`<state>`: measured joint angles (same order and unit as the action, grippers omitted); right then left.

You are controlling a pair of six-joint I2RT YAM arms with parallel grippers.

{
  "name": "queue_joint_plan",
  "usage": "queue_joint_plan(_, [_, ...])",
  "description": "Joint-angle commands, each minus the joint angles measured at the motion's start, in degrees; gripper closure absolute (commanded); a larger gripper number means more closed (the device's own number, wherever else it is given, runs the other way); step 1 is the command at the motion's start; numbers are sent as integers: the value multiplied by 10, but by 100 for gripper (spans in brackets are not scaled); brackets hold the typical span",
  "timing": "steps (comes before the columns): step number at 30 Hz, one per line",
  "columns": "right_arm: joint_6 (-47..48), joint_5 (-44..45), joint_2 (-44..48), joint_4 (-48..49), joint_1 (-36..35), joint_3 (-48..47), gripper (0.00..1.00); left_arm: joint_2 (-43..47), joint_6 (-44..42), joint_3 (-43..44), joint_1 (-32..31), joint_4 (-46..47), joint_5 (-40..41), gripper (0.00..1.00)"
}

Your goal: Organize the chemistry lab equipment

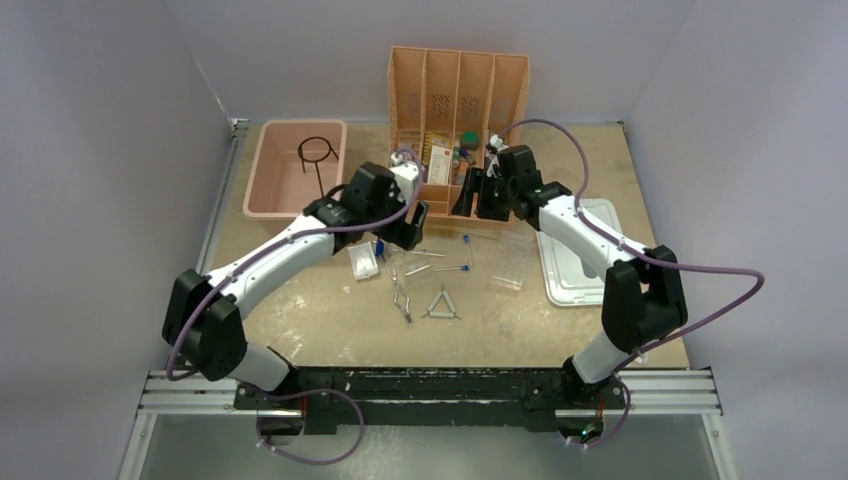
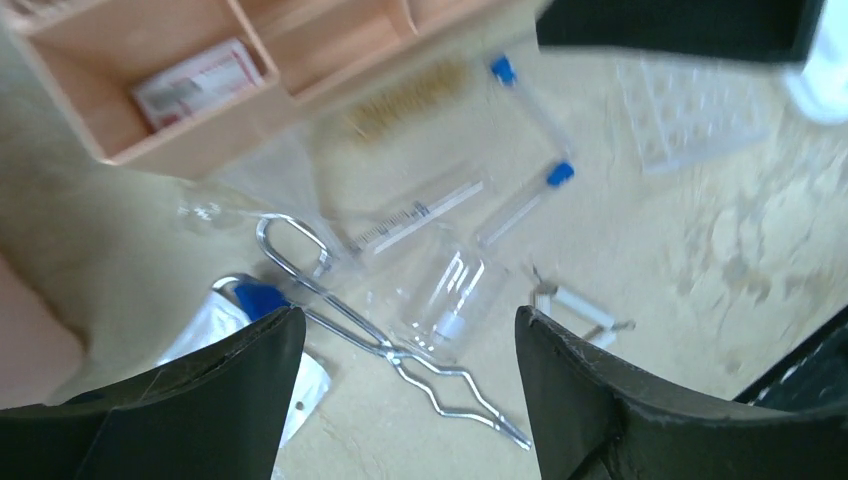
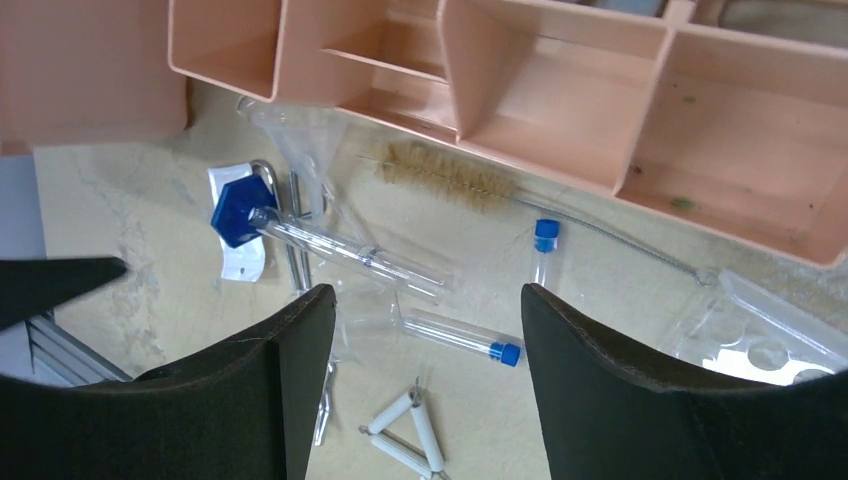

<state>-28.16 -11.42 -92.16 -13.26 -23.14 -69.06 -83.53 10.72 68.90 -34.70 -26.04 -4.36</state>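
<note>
- Pale walls (image 1: 100, 90) stand on three sides of a tan, scratched table (image 1: 300, 320).
- An orange divider box (image 1: 458, 70) and a pink bin (image 1: 254, 170) sit at the back. The black wire ring tripod (image 1: 318, 152) stands in the bin.
- The left gripper (image 2: 408, 330) and right gripper (image 3: 428, 300) hang over the middle, fingers wide apart, holding nothing.
- Metal tongs (image 1: 401, 290), a white triangle (image 1: 442, 308) and thin blue-capped tubes (image 1: 455, 268) lie loose mid-table.

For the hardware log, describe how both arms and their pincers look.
The left arm and right arm match: white tubular links between chunky black joint housings, each trailed by a loose lilac cable. The left pincer and right pincer each have two broad, matte black fingers tapering to blunt tips. No markings visible.
</note>
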Motion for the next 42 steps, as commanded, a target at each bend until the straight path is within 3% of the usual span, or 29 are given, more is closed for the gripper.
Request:
queue_joint_plan(1, [-33, 12, 33, 9, 15, 16, 30, -30, -68, -27, -22, 12, -29, 25])
queue_joint_plan(11, [-50, 20, 67, 27, 33, 63, 30, -92, -207, -33, -57, -12, -56, 31])
queue_joint_plan(19, [-53, 23, 69, 27, 35, 69, 30, -154, -247, -23, -74, -17, -47, 34])
queue_joint_plan(23, [-56, 22, 73, 31, 37, 75, 30, -183, -257, -21, -75, -13, -31, 41])
queue_joint_plan(29, [-58, 4, 84, 47, 45, 95, 30, -195, -274, -14, -75, -13, -34, 61])
queue_joint_plan(36, [-34, -123, 92, 99, 74, 114, 26, -142, -273, -12, -75, -17, -52, 66])
queue_joint_plan(42, [-14, -246, 86, 129, 80, 115, 13, -94, -238, -2, -43, -4, -112, 67])
